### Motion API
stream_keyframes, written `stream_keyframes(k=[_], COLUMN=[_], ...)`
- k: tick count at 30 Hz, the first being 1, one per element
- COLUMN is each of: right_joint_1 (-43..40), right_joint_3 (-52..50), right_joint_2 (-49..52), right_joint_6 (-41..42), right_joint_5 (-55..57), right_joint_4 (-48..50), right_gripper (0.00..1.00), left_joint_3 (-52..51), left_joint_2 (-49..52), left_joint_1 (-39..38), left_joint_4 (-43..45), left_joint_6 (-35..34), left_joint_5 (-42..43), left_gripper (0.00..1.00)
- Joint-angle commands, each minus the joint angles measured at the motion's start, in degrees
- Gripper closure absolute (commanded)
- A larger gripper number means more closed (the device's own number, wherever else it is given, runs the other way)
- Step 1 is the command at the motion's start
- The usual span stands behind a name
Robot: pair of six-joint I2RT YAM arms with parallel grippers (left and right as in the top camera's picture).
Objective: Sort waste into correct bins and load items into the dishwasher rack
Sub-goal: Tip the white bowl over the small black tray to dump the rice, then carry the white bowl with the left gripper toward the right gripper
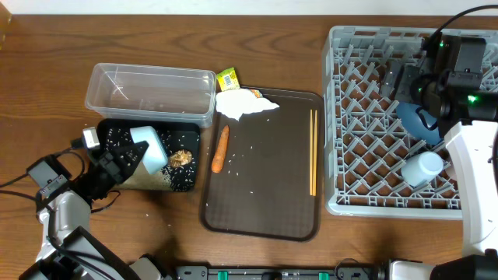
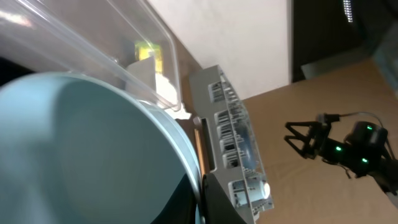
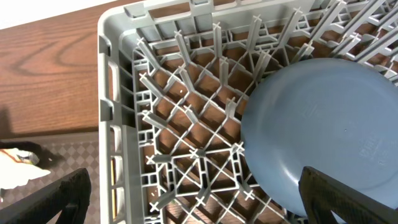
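Our left pincer (image 1: 134, 158) is closed on the pale blue cup (image 1: 152, 148), held tipped with its mouth low over the black tray (image 1: 109, 134). We judge the tilt is there to shed leftovers, since rice (image 1: 117, 140) and brown scraps (image 1: 181, 158) lie in that tray. The tub (image 1: 152, 89) beside it looks empty.

Our right pincer (image 3: 193, 180) hangs wide open above the rack (image 1: 342, 117), gripping nothing. The plate (image 3: 323, 130) leans between the pegs, which keep it on edge, and another cup (image 1: 422, 167) lies nearer the front wall.

The carrot (image 1: 221, 148), tissue (image 1: 245, 103) and chopsticks (image 1: 313, 152) rest on the brown tray (image 1: 264, 210), with the packet (image 1: 227, 78) on the counter (image 1: 47, 78) just behind it, all yet unsorted.
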Motion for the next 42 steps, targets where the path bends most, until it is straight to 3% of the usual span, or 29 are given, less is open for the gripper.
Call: stream_keyframes(k=[1, 3, 11, 16, 23, 27, 32, 37, 42], right_joint_1=[0.44, 0.44, 0.44, 0.42, -0.11, -1.09, -5.03, -9.42, -11.87], right_joint_3=[0.57, 0.57, 0.57, 0.57, 0.59, 0.59, 0.59, 0.59, 0.59], right_joint_2=[-0.35, -0.35, -0.35, -0.37, -1.60, -3.74, -6.80, -7.50, -7.43], right_joint_6=[1.05, 1.05, 1.51, 1.68, 2.19, 5.64, 7.17, 11.10, 11.78], right_joint_5=[-0.24, -0.24, -0.26, -0.26, -0.28, -0.44, -0.46, -0.50, -2.45], right_joint_4=[0.00, 0.00, 0.13, -0.55, -0.26, -1.11, -2.27, -6.14, -8.44], right_gripper=[0.01, 0.01, 0.01, 0.01, 0.01, 0.01, 0.01, 0.01, 0.01], left_joint_3=[-0.04, -0.04, 2.45, 5.88, 6.47, 6.91, 12.74, 25.79, 39.45], left_joint_2=[-0.55, -0.52, -4.87, -11.61, -14.69, -9.42, 2.67, 15.76, 28.41], left_joint_1=[-0.22, -0.81, -5.64, -9.66, -22.77, -33.57, -48.19, -60.59, -69.70], left_joint_4=[-0.61, 0.11, 0.20, 11.65, 49.77, 64.08, 73.02, 74.53, 74.53], left_joint_6=[-4.26, 3.28, -1.62, -14.82, -40.87, -49.62, -53.88, -54.34, -59.71], left_joint_5=[-6.51, 6.03, 5.95, 5.84, -8.61, -20.48, -26.67, -28.85, -30.25], left_gripper=[0.94, 0.94, 0.94, 0.94, 0.94, 0.93, 0.94, 0.94, 0.94])
